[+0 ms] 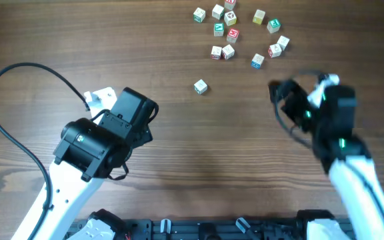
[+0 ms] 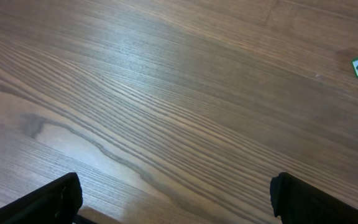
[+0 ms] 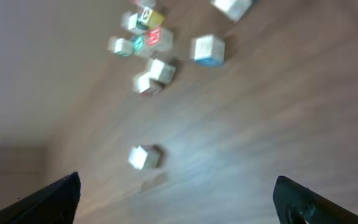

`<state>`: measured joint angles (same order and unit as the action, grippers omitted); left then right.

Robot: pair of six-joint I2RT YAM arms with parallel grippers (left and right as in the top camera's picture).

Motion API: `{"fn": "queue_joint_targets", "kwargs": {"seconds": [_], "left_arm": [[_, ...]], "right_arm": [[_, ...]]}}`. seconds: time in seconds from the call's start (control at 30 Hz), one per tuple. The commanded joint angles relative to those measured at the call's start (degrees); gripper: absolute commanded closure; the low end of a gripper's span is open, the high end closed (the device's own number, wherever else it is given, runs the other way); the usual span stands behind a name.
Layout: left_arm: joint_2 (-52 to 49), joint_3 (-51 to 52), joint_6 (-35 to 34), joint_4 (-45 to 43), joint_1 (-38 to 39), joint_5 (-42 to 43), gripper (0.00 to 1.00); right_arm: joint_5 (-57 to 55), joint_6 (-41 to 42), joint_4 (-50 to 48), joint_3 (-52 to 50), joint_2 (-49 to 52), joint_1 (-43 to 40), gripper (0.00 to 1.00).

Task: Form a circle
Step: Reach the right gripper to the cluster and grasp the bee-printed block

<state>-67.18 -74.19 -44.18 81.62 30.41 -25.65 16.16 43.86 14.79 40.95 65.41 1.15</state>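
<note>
Wooden table holds cubes scattered at one o'clock, no ring yet, likely why the right gripper hangs spread and empty near them, the left gripper likewise at eight o'clock.

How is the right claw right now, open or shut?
Open. The right claw shows its two fingers far apart at the wrist view's edges, with only table between them.

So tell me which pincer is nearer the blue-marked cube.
Right. The right pincer is just below the blue-marked cube; the left pincer is far to its lower left.
</note>
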Motion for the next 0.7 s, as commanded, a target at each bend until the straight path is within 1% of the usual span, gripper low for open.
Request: {"fn": "queue_joint_targets", "kwargs": {"seconds": [0.0,0.03,0.1,0.17,0.23,0.3,0.4,0.6,0.67], "left_arm": [[0.4,0.3,0.3,0.1,-0.2,-0.1,0.00],[0.4,0.3,0.3,0.1,-0.2,-0.1,0.00],[0.4,0.3,0.3,0.1,-0.2,-0.1,0.00],[0.4,0.3,0.3,0.1,-0.2,-0.1,0.00],[0.4,0.3,0.3,0.1,-0.2,-0.1,0.00],[0.4,0.3,0.3,0.1,-0.2,-0.1,0.00],[0.4,0.3,0.3,0.1,-0.2,-0.1,0.00],[0.4,0.3,0.3,0.1,-0.2,-0.1,0.00],[0.4,0.3,0.3,0.1,-0.2,-0.1,0.00]], "right_arm": [[-13.5,-8.6,3.8,13.0,13.4,4.7,0.00],[-14.8,-10.1,3.6,15.9,17.2,5.8,0.01],[-14.6,-10.6,-0.3,18.8,22.5,6.4,0.00],[-13.2,-10.6,-5.6,18.8,25.5,6.4,0.01],[-14.5,-10.6,-9.8,18.8,28.7,6.4,0.07],[-16.5,-9.0,-12.4,18.8,32.0,6.7,0.08],[-17.6,-8.9,-17.1,19.2,37.6,7.5,0.08],[-23.0,-7.8,-16.3,26.4,48.3,9.6,0.08],[-25.4,-7.8,-15.1,29.3,50.8,9.7,0.10]]}}
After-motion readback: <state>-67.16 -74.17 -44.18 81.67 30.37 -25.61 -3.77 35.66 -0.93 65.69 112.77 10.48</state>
